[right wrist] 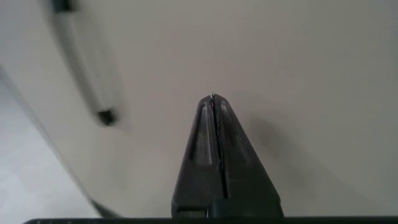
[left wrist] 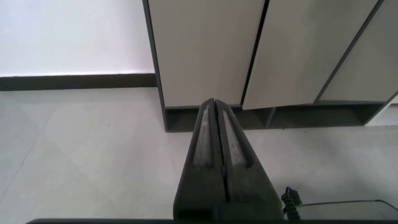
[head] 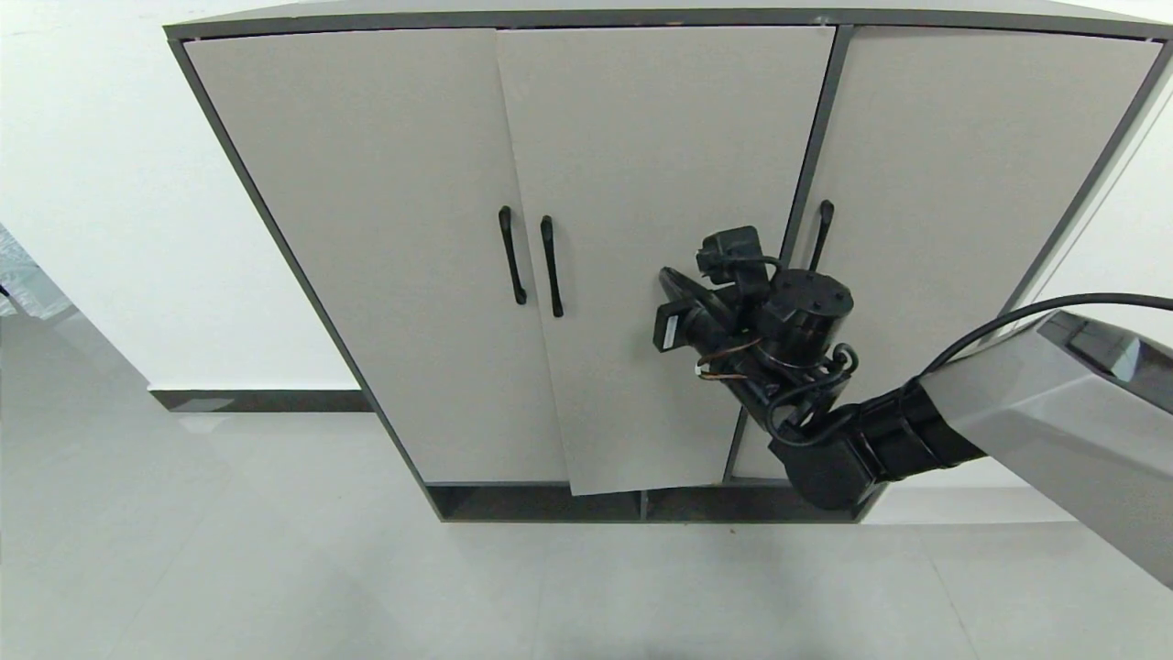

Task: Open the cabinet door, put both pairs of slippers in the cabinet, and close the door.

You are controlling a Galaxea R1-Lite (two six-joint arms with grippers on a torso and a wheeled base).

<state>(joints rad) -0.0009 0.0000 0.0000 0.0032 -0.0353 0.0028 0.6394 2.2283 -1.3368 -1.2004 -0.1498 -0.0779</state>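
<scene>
Grey cabinet [head: 586, 17] with three doors and three black handles [head: 551, 266]; middle door [head: 660, 137] slightly ajar. Right pincer [right wrist: 213, 99], clenched, tip close against the middle door's face. Left pincer [left wrist: 213, 104], clenched, low above the floor [left wrist: 81, 155], facing the cabinet base.

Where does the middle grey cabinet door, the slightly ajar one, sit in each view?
Head view: the middle grey cabinet door stands centre, slightly ajar, with the right gripper before it.
Left wrist view: beyond the left gripper, the door hangs above the dark base recess.
Right wrist view: the door lies just ahead of the gripper.
Shared landmark: its black bar handle, also in the right wrist view.
</scene>
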